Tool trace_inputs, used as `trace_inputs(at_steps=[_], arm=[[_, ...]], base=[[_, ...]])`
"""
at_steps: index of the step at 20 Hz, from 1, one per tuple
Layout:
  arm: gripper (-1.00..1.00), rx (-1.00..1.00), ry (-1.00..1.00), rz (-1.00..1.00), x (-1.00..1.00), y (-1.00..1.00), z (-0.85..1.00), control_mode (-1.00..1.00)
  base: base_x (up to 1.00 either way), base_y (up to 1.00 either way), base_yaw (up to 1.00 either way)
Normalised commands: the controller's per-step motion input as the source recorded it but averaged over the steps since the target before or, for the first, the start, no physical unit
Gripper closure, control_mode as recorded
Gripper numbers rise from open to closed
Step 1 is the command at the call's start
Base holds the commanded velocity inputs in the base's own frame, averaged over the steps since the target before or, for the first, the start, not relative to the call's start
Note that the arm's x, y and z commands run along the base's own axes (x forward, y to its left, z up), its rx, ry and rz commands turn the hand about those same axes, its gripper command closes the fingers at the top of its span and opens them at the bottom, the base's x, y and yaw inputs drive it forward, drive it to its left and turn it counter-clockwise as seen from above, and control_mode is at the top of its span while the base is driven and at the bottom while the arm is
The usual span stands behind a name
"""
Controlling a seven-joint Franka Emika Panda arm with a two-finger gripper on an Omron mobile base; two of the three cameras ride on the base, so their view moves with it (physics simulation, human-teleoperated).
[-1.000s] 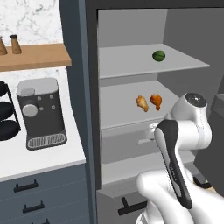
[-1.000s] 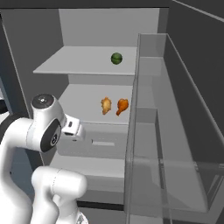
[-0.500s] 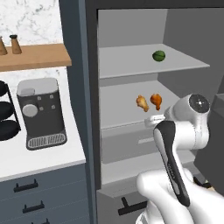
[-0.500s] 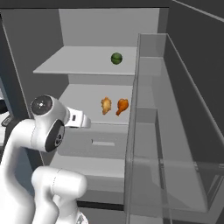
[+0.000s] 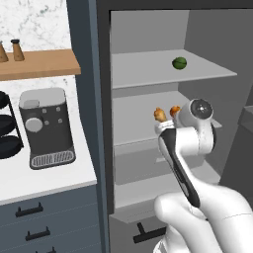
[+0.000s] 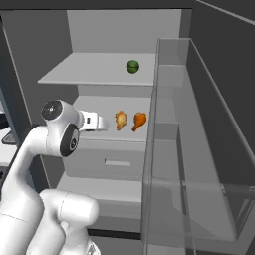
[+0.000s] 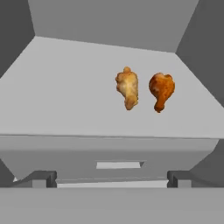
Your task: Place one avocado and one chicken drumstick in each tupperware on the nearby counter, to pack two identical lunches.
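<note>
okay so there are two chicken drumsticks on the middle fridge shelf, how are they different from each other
Colour: the left drumstick is pale tan, the right drumstick a darker orange-brown.
Shape: in the hand view the left drumstick looks stubbier and blunt at its near end, while the right drumstick narrows to a thin bone end.
Both lie side by side, apart, on the same fridge shelf, thin ends pointing toward the camera.

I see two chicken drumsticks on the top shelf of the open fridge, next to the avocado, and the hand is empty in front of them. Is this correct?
Not quite. The two drumsticks, pale and darker, lie on the middle shelf; the avocado sits alone on the shelf above, as the right base view shows. The hand is indeed empty in front of them.
</note>
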Motion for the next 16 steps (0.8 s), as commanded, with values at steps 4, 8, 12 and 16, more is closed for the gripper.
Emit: trace_inputs(at_steps=[4, 8, 12, 16], arm=[[-1.00, 0.00, 0.16, 0.00, 0.59, -0.21, -0.05, -1.00], [-1.00, 0.00, 0.02, 0.00, 0.46, -0.15, -0.21, -1.00], [-1.00, 0.00, -0.11, -0.02, 0.18, -0.15, -0.41, -1.00], [-1.00, 0.00, -0.01, -0.02, 0.18, -0.01, -0.13, -1.00]], base=[[0.00, 0.00, 0.00], [0.00, 0.00, 0.00], [0.00, 0.00, 0.00], [0.00, 0.00, 0.00]])
